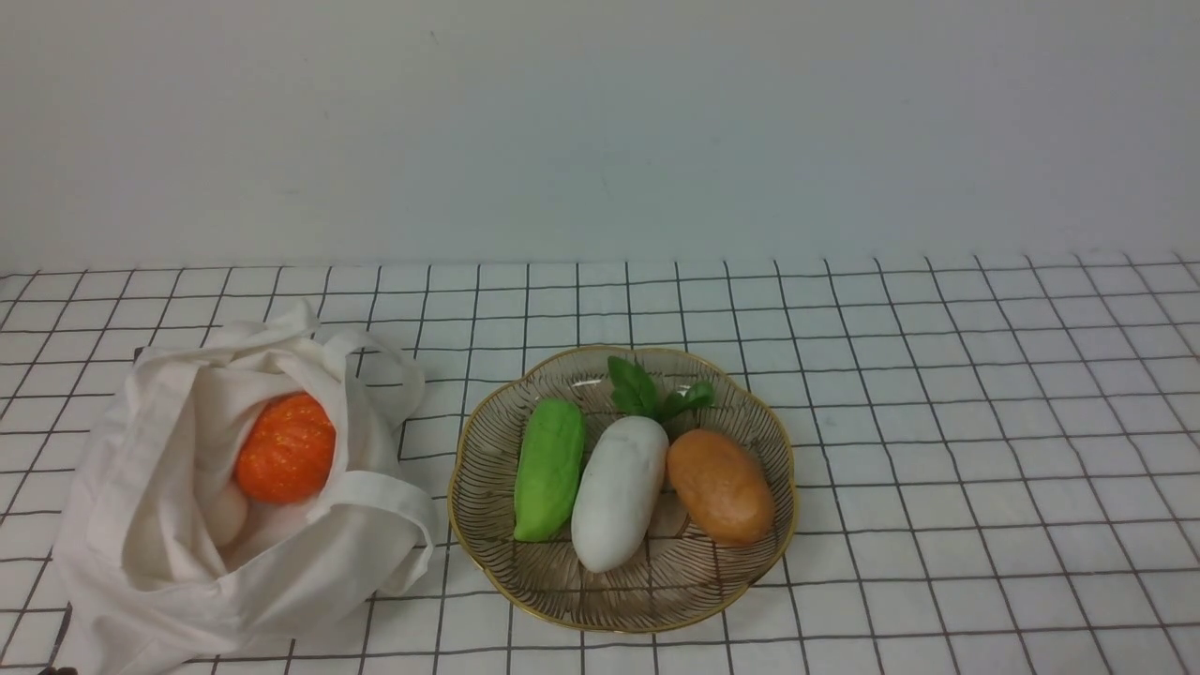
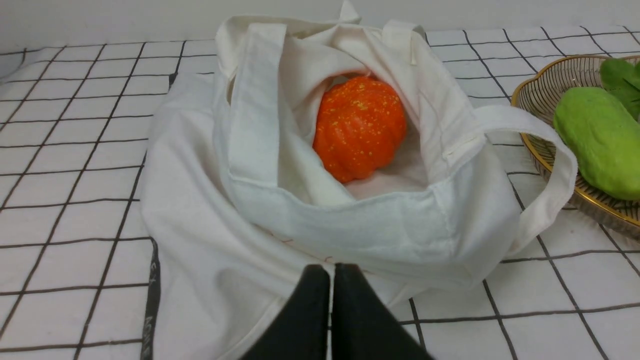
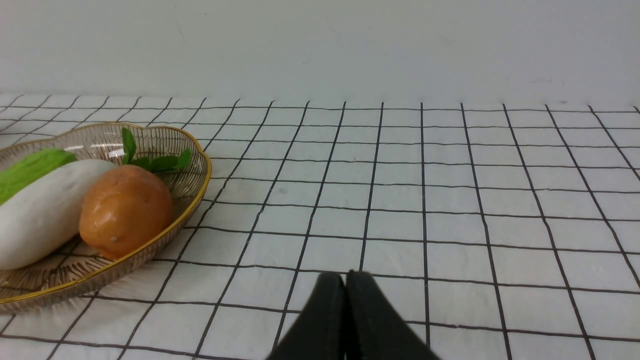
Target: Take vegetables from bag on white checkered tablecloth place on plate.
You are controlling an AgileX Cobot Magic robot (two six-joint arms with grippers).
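Note:
The off-white cloth bag [image 1: 178, 534] lies open at the left on the white checkered tablecloth [image 1: 937, 422]. An orange ribbed pumpkin [image 1: 285, 448] sits inside it; it also shows in the left wrist view [image 2: 360, 127]. The gold-rimmed glass plate [image 1: 487, 441] holds a green cucumber [image 1: 549, 469], a white leafy radish [image 1: 619, 492] and a tan-orange potato [image 1: 720, 486]. My left gripper [image 2: 331, 272] is shut and empty just before the bag's [image 2: 350, 235] near edge. My right gripper [image 3: 345, 280] is shut and empty over bare cloth, right of the plate [image 3: 195, 190]. Neither gripper shows in the front view.
A pale rounded shape [image 1: 225, 514] lies deeper in the bag under the pumpkin. The bag's loop handle [image 1: 398, 497] lies toward the plate. A plain wall [image 1: 600, 122] rises behind the table.

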